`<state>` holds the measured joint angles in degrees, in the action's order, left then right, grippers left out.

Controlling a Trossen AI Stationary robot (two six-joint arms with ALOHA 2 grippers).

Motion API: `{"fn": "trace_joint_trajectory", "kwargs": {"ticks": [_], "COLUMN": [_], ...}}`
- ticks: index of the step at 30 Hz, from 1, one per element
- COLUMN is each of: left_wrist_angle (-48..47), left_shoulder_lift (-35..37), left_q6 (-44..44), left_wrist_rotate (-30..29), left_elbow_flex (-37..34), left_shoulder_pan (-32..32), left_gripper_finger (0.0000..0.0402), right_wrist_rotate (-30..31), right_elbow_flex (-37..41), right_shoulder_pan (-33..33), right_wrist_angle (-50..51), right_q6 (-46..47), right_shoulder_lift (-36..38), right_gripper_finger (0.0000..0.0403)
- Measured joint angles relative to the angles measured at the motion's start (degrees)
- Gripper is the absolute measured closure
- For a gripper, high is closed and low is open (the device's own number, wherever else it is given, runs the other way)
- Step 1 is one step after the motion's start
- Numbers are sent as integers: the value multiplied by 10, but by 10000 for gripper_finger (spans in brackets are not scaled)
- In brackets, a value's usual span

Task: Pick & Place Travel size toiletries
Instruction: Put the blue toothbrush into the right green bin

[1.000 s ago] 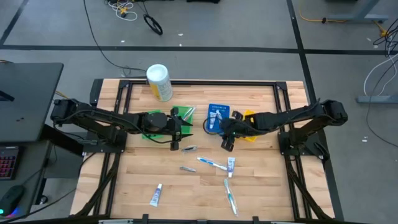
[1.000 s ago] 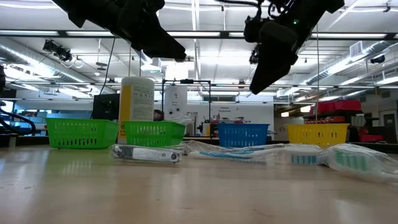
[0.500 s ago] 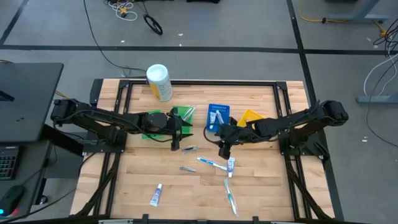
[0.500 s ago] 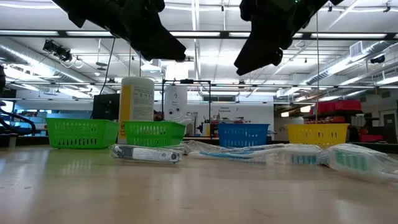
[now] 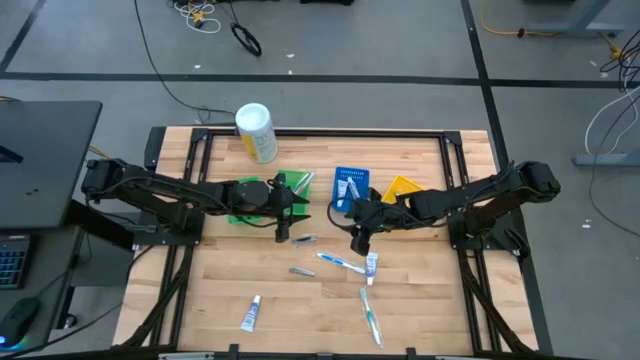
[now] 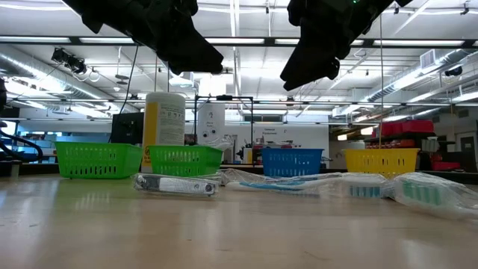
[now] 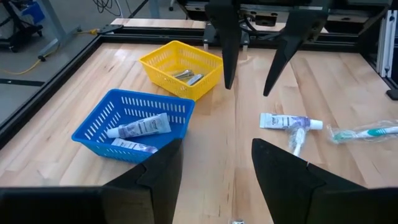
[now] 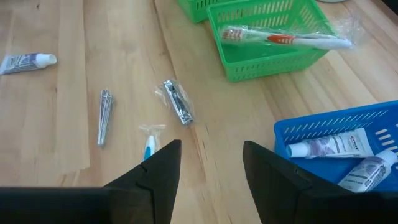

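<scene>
My right gripper (image 5: 358, 238) hangs above the table near the middle of the high view, its fingers spread apart and holding nothing. Just below and right of it in that view lie a small white tube (image 5: 371, 264) with purple print and a blue-and-white toothbrush (image 5: 340, 262) in clear wrap, both flat on the wood and not touching the fingers. To its left, between the two grippers, a silvery piece (image 5: 305, 239) in a clear wrapper lies; a second silvery piece (image 5: 301, 271) is lower. Near the bottom of the frame I see another wrapped toothbrush (image 5: 370, 316) and a lone white tube (image 5: 250, 314) at lower left.

My left gripper (image 5: 281, 228) waits left of the centre, also opened and empty, beside the green basket (image 5: 300, 187).

The green basket, of lattice plastic, holds a red-and-white toothbrush (image 8: 286, 37). The blue basket (image 8: 339, 124) holds two soft white tubes (image 8: 329, 147). The yellow basket (image 7: 181, 67) holds small metallic pieces. The table (image 5: 420, 300) is of pale wooden planks, smooth.
</scene>
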<state>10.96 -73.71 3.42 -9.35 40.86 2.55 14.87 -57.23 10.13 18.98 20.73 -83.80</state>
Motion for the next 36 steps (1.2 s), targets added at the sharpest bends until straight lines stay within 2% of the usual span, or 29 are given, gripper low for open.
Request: {"fn": "trace_joint_trajectory", "kwargs": {"ticks": [20, 36], "left_wrist_angle": [-62, -88], "left_shoulder_lift": [-5, -5], "left_q6": [22, 22], "left_wrist_rotate": [0, 0], "left_elbow_flex": [0, 0], "left_shoulder_pan": [5, 50], "left_gripper_finger": [200, 200], "right_wrist_rotate": [0, 0], "right_elbow_flex": [0, 21], "right_shoulder_pan": [0, 0], "right_wrist_angle": [0, -15], "right_q6": [14, 39], "right_shoulder_lift": [0, 0], "right_gripper_finger": [221, 221]}}
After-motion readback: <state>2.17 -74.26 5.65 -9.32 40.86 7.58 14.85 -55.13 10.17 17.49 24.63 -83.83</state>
